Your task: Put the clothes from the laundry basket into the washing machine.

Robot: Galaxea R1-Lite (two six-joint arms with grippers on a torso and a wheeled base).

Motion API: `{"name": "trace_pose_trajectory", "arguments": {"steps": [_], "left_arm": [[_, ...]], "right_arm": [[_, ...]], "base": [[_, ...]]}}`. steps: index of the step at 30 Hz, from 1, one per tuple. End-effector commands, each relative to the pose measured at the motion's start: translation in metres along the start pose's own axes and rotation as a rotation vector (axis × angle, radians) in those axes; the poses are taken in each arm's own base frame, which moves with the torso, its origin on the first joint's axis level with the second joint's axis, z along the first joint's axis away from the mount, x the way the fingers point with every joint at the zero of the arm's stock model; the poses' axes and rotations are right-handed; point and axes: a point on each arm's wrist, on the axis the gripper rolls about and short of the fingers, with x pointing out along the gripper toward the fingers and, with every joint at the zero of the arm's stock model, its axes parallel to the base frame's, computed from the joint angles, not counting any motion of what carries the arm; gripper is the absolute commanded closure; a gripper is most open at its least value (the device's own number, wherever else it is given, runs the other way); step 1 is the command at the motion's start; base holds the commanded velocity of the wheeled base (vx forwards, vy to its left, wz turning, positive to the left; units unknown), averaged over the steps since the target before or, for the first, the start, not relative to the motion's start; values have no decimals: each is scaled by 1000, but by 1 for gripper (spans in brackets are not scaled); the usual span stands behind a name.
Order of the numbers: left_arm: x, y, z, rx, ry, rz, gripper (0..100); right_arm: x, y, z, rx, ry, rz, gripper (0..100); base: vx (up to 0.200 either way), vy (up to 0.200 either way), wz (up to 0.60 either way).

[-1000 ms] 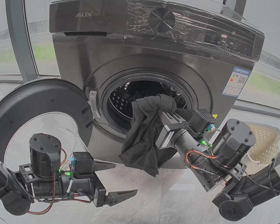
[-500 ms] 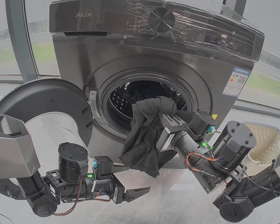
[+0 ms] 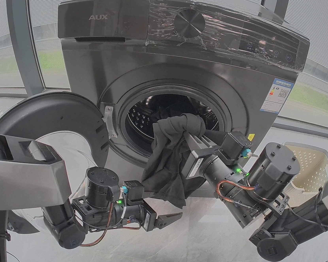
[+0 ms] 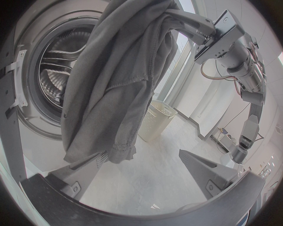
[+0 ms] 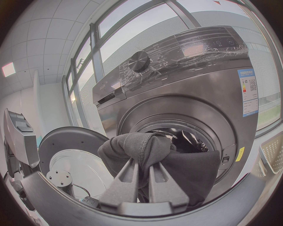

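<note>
While the right tool (image 3: 190, 135) clamps the garment (image 3: 166, 161), its hem seemingly brushes the spread left tool (image 4: 141, 154).

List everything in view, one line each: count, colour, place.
Washing machine: one, dark grey, straight ahead.
Door: one, black rim with clear window, swung open on the machine's left.
Garment: one, black, hanging at the machine's mouth.
Laundry basket: one, cream, on the floor right of the machine.
Dial: one, black, top centre of the panel.
Label: one, white and blue, machine front, upper right.
Left claw: one, black, open, low at the garment's hem.
Right claw: one, black, shut on the garment's top.
</note>
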Motion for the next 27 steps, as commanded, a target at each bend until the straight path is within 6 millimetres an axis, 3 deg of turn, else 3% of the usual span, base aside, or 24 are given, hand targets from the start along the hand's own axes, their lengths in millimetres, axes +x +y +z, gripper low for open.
{"name": "trace_pose_trajectory", "arguments": {"steps": [1, 8, 26, 27], "left_arm": [[10, 3, -1, 3, -13, -2, 0], [19, 2, 7, -15, -53, -15, 0], [50, 13, 1, -7, -133, 103, 0], [50, 13, 1, -7, -133, 103, 100]], "right_arm": [[0, 0, 1, 0, -2, -1, 100], [0, 0, 0, 0, -1, -1, 100], [-2, -4, -2, 2, 10, -9, 100], [-2, -4, -2, 2, 10, -9, 100]], "base": [[0, 0, 0], [0, 0, 0], [0, 0, 0], [0, 0, 0]]}}
